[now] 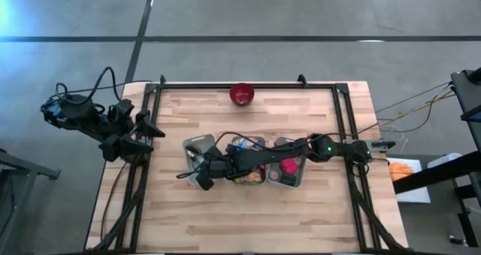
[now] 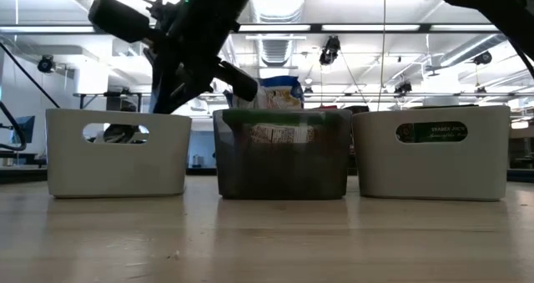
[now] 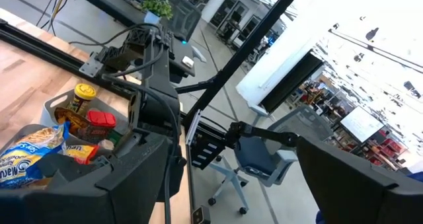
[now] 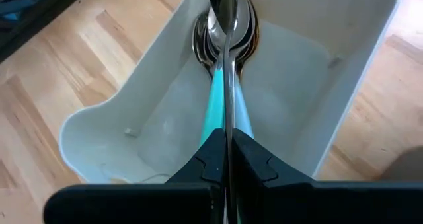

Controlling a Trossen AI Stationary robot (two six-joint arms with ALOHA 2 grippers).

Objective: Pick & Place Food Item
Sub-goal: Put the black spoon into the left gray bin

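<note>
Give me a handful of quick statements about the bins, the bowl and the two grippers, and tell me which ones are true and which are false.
1. The right gripper is shut on a spoon above the white bin. True.
2. The left gripper reaches into the middle bin. False: it waits open at the table's left edge, away from the bins.
3. A red bowl sits near the table's far edge, apart from the bins. True.
4. The middle bin is empty. False: food packages show inside it.
5. The spoon's handle is plain metal. True.
</note>
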